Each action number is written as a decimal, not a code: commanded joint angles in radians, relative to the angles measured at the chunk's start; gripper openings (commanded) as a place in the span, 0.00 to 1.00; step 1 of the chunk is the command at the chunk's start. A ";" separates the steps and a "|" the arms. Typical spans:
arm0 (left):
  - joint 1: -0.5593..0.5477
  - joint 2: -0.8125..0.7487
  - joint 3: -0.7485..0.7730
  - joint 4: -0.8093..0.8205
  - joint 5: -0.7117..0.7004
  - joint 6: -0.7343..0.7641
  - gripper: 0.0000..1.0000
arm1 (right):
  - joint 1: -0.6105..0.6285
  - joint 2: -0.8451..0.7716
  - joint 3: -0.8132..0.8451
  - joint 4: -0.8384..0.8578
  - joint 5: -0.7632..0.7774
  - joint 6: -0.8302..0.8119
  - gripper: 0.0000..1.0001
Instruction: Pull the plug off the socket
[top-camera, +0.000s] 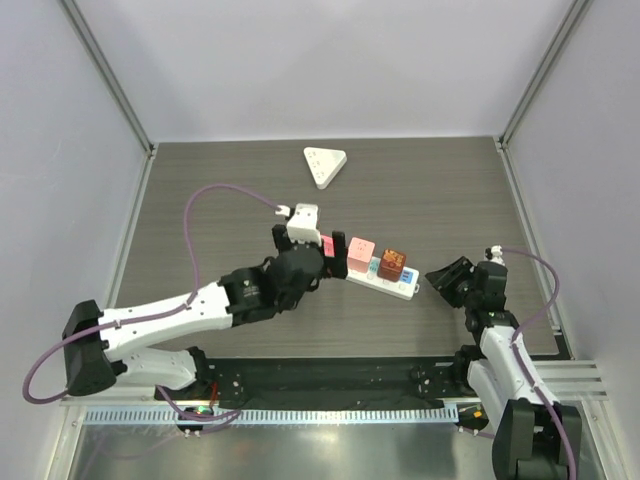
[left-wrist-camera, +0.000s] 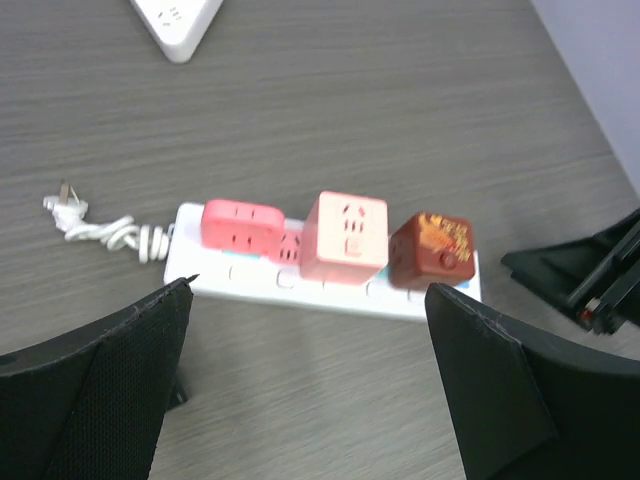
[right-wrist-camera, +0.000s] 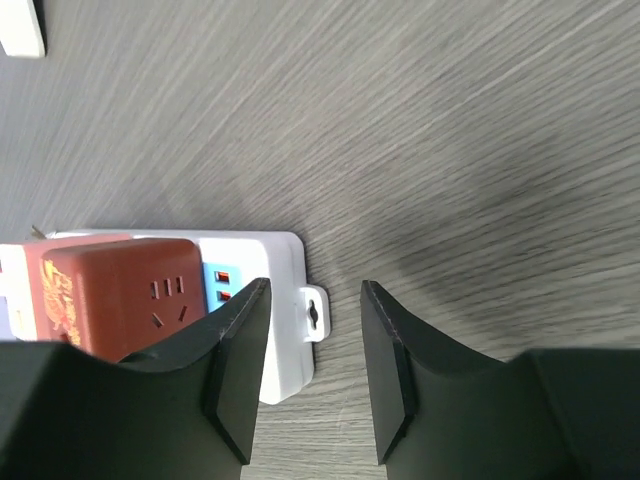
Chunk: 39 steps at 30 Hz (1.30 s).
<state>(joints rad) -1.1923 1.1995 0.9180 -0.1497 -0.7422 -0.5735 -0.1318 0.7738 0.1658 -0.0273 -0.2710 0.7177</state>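
Note:
A white power strip (top-camera: 392, 285) lies mid-table with three plugs in it: a red-pink one (left-wrist-camera: 243, 226), a light pink cube (left-wrist-camera: 345, 237) and a brown-red cube (left-wrist-camera: 432, 250). My left gripper (left-wrist-camera: 310, 300) is wide open and empty, above and on the near side of the strip (left-wrist-camera: 330, 297); in the top view it (top-camera: 312, 255) hangs over the strip's left end. My right gripper (right-wrist-camera: 312, 370) is open and empty at the strip's right end (right-wrist-camera: 280, 320). The strip's hanging tab sits just beyond its fingertips, and the brown-red cube (right-wrist-camera: 120, 290) is just to its left.
A white triangular socket (top-camera: 324, 164) lies at the back of the table. The strip's short coiled cord and plug (left-wrist-camera: 100, 228) lie at its left end. Grey walls and metal posts close in the table on the left, the right and the back.

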 joint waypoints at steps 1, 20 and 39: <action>0.048 0.076 0.142 -0.236 0.076 -0.104 1.00 | 0.003 -0.033 0.077 -0.072 0.090 -0.038 0.48; 0.365 0.396 0.441 -0.496 0.516 -0.637 1.00 | 0.054 0.312 0.222 0.121 0.207 -0.121 0.52; 0.372 0.601 0.536 -0.590 0.353 -0.973 0.89 | 0.060 0.277 0.107 0.259 0.038 -0.127 0.54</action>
<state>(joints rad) -0.8227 1.7931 1.4109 -0.7017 -0.2989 -1.4666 -0.0799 1.0767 0.2764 0.1741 -0.2142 0.6033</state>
